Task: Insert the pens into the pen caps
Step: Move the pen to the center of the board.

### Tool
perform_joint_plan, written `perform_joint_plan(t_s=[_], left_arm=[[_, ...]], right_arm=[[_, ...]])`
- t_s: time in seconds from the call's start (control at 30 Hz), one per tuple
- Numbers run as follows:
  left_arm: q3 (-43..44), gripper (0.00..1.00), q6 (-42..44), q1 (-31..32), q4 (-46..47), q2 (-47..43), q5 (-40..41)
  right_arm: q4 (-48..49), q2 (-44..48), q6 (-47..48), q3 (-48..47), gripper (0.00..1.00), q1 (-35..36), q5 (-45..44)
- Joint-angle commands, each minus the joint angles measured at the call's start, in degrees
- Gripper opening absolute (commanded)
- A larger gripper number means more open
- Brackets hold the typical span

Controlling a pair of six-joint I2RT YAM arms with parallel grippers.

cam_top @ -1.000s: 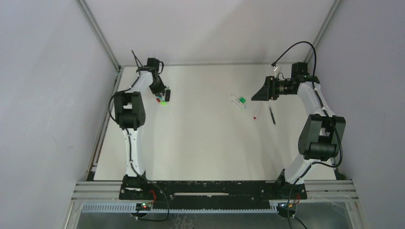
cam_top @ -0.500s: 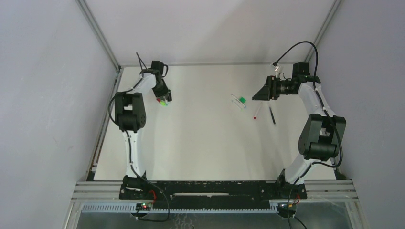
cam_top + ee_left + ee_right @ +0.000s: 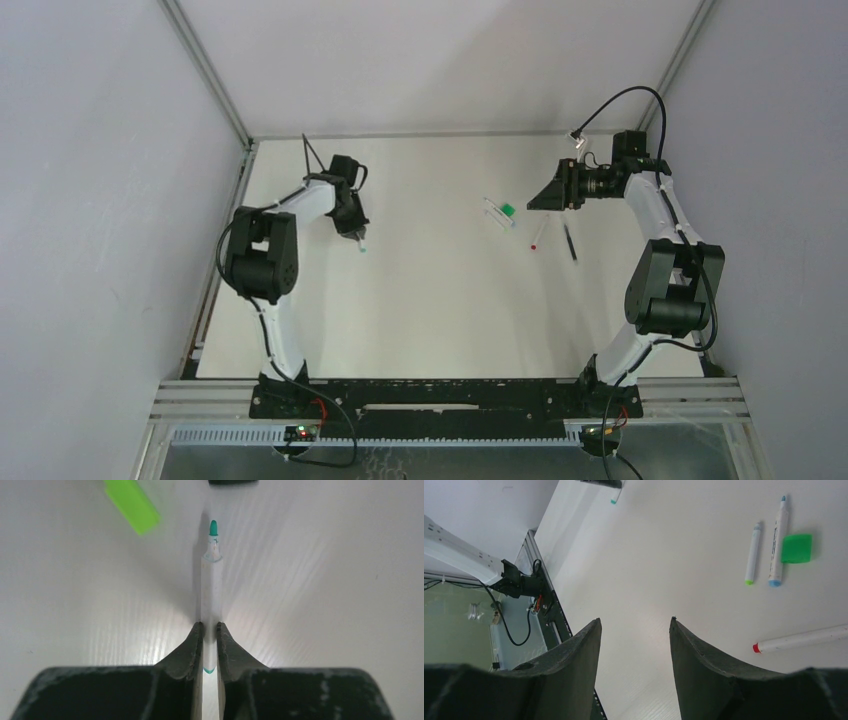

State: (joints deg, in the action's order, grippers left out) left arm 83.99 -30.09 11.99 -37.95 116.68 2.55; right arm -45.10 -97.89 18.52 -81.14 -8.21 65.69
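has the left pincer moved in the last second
Yes: the left pincer, gripping the teal pen, has shifted right and toward the near edge, away from the table's back-left corner.

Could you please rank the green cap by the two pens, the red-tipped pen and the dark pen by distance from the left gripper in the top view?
From the left gripper:
1. green cap, centre-right, towards the far side.
2. red-tipped pen, further right.
3. dark pen, rightmost.

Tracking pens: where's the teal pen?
The teal pen sits in the left gripper, left side of the table; the wrist view shows a green cap left of its tip.
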Motion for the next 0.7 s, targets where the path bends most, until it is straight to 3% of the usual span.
perform_joint_plan(t_s=[0.0,0.27,0.57,0.67], left_arm=[[-8.09,0.14,-0.95,3.02,1.65,-5.13,-2.11],[-16.28,0.18,-1.21,6.13,2.34,-10.51,-0.2],[-15.34,0.24,0.91,7.08,0.06,-9.64,1.82],[-14.47,0.33,1.56,7.08,-0.34,-8.76,1.93]], right_arm=[[1.1,1.85,-0.46,-0.68,0.6,0.42,1.31],[1.12,2.15,-0.34,-0.37,0.59,1.58,1.28],[1.28,3.29,0.19,1.02,0.6,2.41,1.19],[1.25,3.62,0.2,1.34,0.6,2.49,1.28]])
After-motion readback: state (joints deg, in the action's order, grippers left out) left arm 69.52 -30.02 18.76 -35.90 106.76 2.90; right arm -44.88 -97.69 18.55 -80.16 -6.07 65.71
